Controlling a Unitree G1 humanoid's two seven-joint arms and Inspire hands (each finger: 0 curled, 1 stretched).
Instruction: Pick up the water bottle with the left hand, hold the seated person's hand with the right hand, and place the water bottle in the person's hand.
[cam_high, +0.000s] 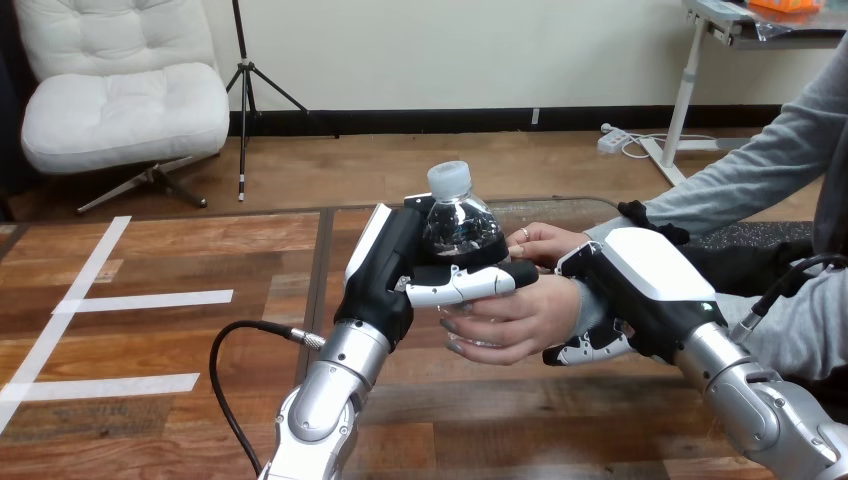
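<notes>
A clear water bottle with a white cap stands upright above the middle of the table. My left hand is shut on it, thumb across its front. The person's hand cups the bottle's lower part from the right, fingers wrapped around its front. My right hand grips that hand's wrist, with its fingers curled beneath it. The person's other hand rests just behind, close to the bottle's right side. The bottle's base is hidden by my thumb and the person's fingers.
A black cable loops over the table beside my left forearm. White tape strips mark the table's left part. The person's grey sleeve reaches in from the right.
</notes>
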